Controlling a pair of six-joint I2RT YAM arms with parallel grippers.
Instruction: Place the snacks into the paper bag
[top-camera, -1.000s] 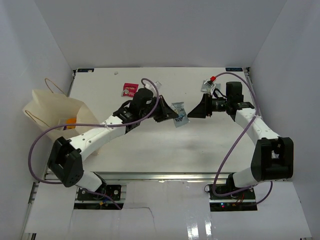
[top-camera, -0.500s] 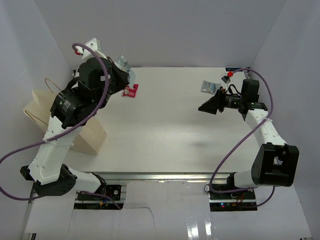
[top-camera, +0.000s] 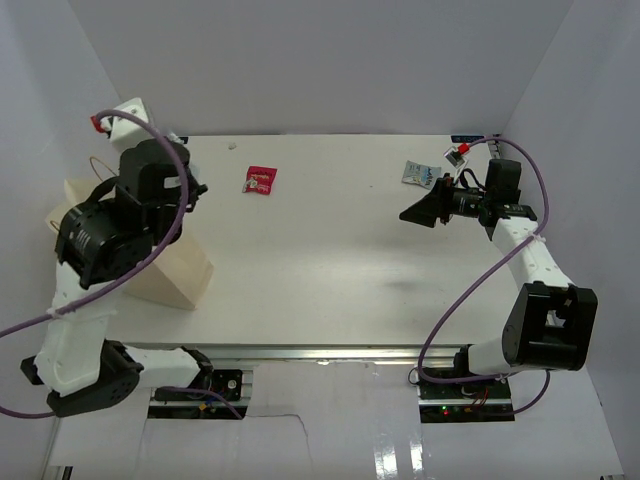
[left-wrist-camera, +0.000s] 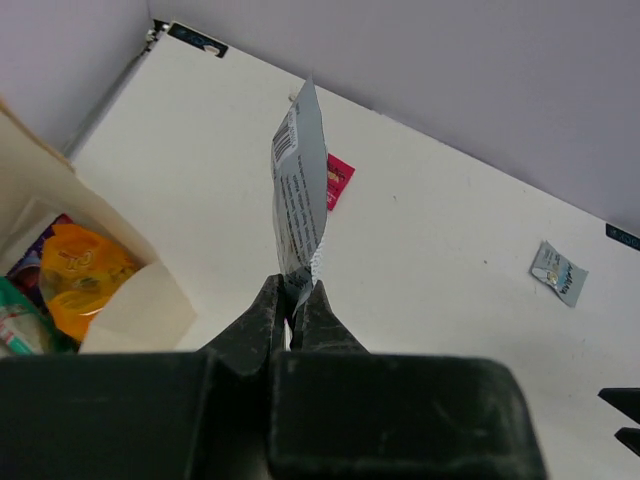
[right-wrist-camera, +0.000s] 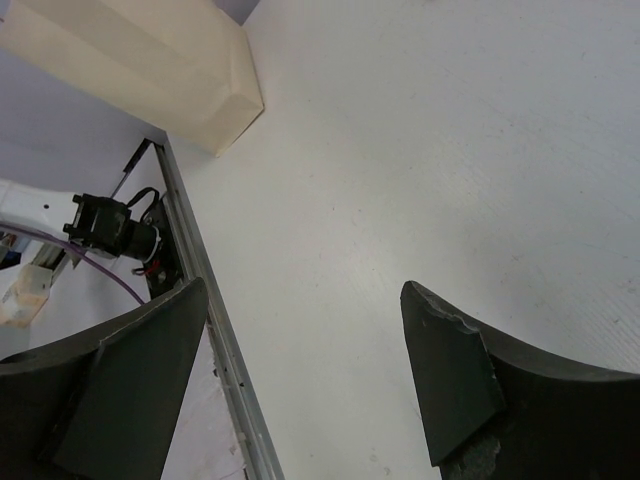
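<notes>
Top view: the paper bag stands at the counter's left edge, with the left arm raised above it. 1 red packet and 1 loose silver-blue packet lie on the far side of the counter.

Left wrist: the left gripper is clamped on the held silver-blue packet, which stands upright beside the bag's mouth. An orange packet and a teal-and-white packet lie inside the bag.

Right wrist: the right gripper is spread wide and empty, above the counter.

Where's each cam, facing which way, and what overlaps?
Top external: above, behind the bases, looking down at the table; both arms show.
Left wrist: over the paper bag, facing far-right; left gripper shut on a silver packet.
Right wrist: above the table, facing the bag; right gripper open.
Shared: bag in all three; red packet in top and left wrist.
</notes>
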